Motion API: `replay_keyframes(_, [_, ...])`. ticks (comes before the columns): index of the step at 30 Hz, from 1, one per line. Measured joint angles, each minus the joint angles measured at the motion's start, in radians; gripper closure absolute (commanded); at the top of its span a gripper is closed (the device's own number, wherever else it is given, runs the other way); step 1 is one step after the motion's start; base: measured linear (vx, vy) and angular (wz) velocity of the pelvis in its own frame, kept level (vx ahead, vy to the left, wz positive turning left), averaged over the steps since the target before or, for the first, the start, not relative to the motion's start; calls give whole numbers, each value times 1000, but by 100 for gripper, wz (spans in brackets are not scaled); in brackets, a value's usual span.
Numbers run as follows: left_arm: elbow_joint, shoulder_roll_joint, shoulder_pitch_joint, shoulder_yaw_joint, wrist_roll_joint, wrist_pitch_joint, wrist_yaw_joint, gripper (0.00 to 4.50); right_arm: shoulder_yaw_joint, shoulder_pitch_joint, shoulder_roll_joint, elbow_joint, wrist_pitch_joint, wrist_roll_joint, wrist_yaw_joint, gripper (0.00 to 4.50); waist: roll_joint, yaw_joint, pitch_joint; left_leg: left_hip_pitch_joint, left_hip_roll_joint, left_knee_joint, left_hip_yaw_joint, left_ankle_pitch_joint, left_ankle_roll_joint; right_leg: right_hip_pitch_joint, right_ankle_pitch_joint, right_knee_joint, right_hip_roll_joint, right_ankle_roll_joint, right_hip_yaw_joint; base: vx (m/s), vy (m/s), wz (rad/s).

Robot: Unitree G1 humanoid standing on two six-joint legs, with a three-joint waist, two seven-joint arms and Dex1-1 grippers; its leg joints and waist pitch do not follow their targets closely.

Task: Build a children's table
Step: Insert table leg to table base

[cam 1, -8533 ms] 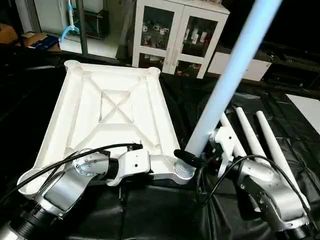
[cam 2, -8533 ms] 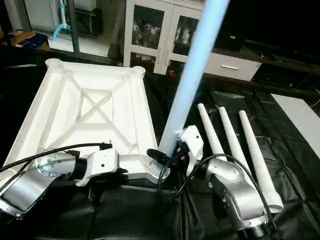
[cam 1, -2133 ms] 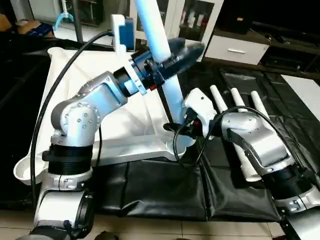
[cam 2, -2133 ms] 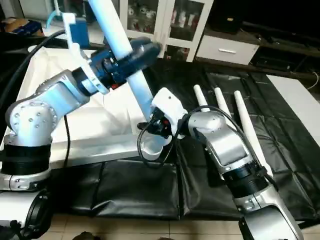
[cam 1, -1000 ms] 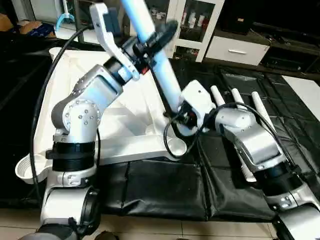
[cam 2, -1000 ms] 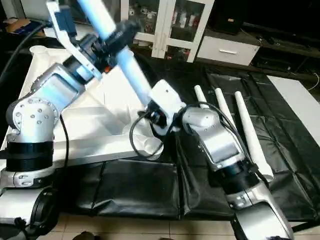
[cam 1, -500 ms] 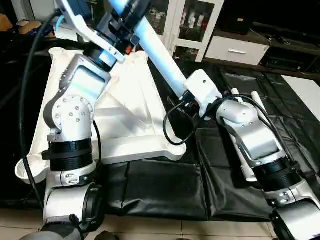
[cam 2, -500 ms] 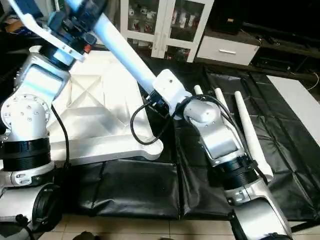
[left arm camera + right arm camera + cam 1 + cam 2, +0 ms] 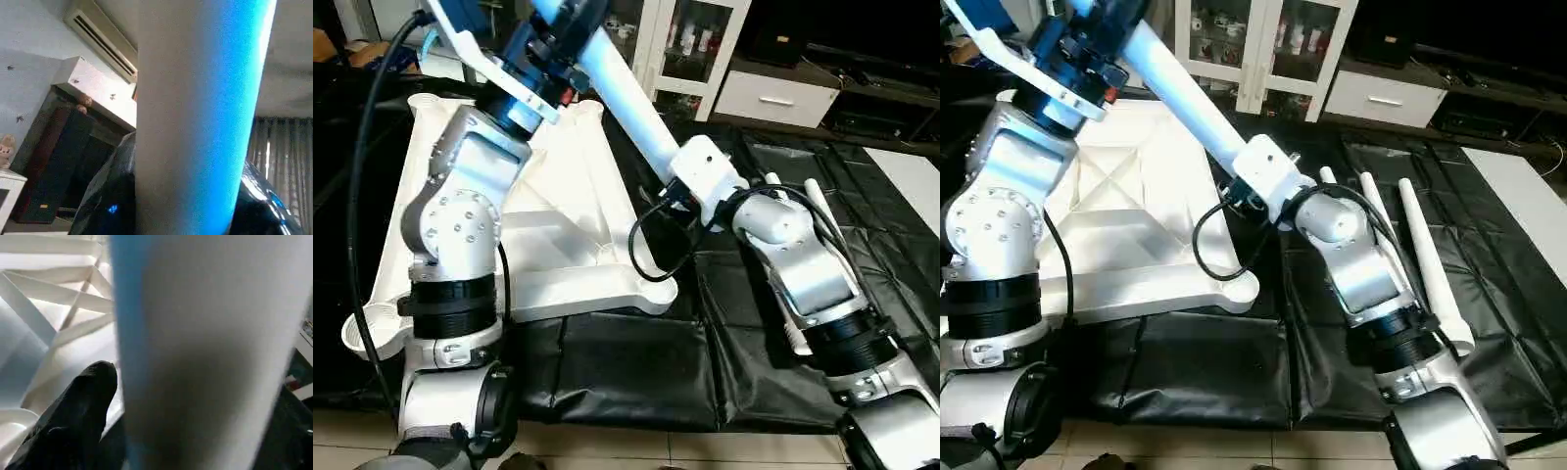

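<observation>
The white table top point(image 9: 543, 186) lies upside down on the black mat, its X-ribs facing up. One white leg point(image 9: 631, 108) slants in the air over the top's right edge, its high end toward the back left. My left gripper point(image 9: 566, 27) is shut on its upper part. My right gripper point(image 9: 674, 188) is shut on its lower part, above and behind the front right corner socket point(image 9: 653, 291). The leg's lower tip is hidden behind my right wrist. In the wrist views the leg point(image 9: 195, 117) point(image 9: 205, 357) runs between black fingers point(image 9: 73, 416). Three more legs point(image 9: 1425, 259) lie on the mat.
A black mat point(image 9: 636, 372) covers the work table under the table top. A white glass-door cabinet point(image 9: 690, 44) and a low white unit point(image 9: 773, 98) stand at the back. The front left corner socket point(image 9: 362, 328) sits beside my left arm's base. Tiled floor point(image 9: 705, 450) runs along the front.
The leg's lower end has come up out of the front right corner socket. My left arm has risen and swung back left, tilting the leg further. Over the last half second, hardly any movement.
</observation>
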Motion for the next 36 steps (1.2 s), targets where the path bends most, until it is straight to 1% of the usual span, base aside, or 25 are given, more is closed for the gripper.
replay_keyframes(4, [0, 1, 7, -27, 24, -23, -25, 289, 1, -2, 11, -12, 0, 0, 0, 65, 0, 0, 0, 0, 0, 0, 0, 0, 0, 0, 0, 0, 0, 0, 0, 0, 0, 0])
replay_keyframes(11, [1, 5, 8, -39, 45, -55, -40, 289, 1, -5, 26, -12, 4, -6, 0, 65, 0, 0, 0, 0, 0, 0, 0, 0, 0, 0, 0, 0, 0, 0, 0, 0, 0, 0])
replay_keyframes(13, [2, 12, 8, -38, 55, -67, -49, 289, 1, -5, 26, -12, 16, -9, 0, 65, 0, 0, 0, 0, 0, 0, 0, 0, 0, 0, 0, 0, 0, 0, 0, 0, 0, 0])
replay_keyframes(24, [3, 18, 9, -41, 56, -69, -75, 289, 1, -5, 27, -12, 36, -10, 2, 65, 0, 0, 0, 0, 0, 0, 0, 0, 0, 0, 0, 0, 0, 0, 0, 0, 0, 0])
replay_keyframes(25, [3, 18, 10, -45, 56, -69, -75, 289, 1, -5, 28, -12, 36, -10, 5, 82, 0, 0, 0, 0, 0, 0, 0, 0, 0, 0, 0, 0, 0, 0, 0, 0, 0, 0])
replay_keyframes(26, [3, 18, 11, -46, 56, -69, -76, 289, 1, -5, 29, -12, 36, -10, 9, 82, 0, 0, 0, 0, 0, 0, 0, 0, 0, 0, 1, 0, 0, 0, 0, 0, 0, 0])
replay_keyframes(29, [4, 18, 15, -48, 58, -76, -78, 289, 1, -5, 31, -12, 36, -10, 10, 102, 0, 0, 0, 0, 0, 0, 0, 0, 0, 0, 1, 0, 0, 0, 0, 0, 0, 0])
replay_keyframes(31, [4, 18, 16, -48, 63, -82, -80, 289, 1, -5, 33, -12, 36, -10, 10, 126, 0, 0, 0, 0, 0, 0, 0, 0, 0, 0, 1, 0, 0, 0, 0, 0, 0, 0])
replay_keyframes(32, [4, 19, 16, -48, 65, -84, -80, 289, 1, -5, 34, -12, 36, -10, 10, 126, 0, 0, 0, 0, 0, 0, 0, 0, 0, 0, 1, 0, 0, 0, 0, 0, 0, 0])
replay_keyframes(33, [5, 19, 16, -48, 65, -85, -81, 289, 1, -5, 34, -12, 36, -10, 10, 137, 0, 0, 0, 0, 0, 0, 0, 0, 0, 0, 1, 0, 0, 0, 0, 0, 0, 0])
replay_keyframes(36, [12, 23, 16, -48, 66, -86, -90, 289, 1, -5, 34, -18, 38, -10, 10, 149, 0, 0, 0, 0, 0, 0, 0, 0, 0, 0, 1, 0, 0, 0, 0, 0, 0, 0])
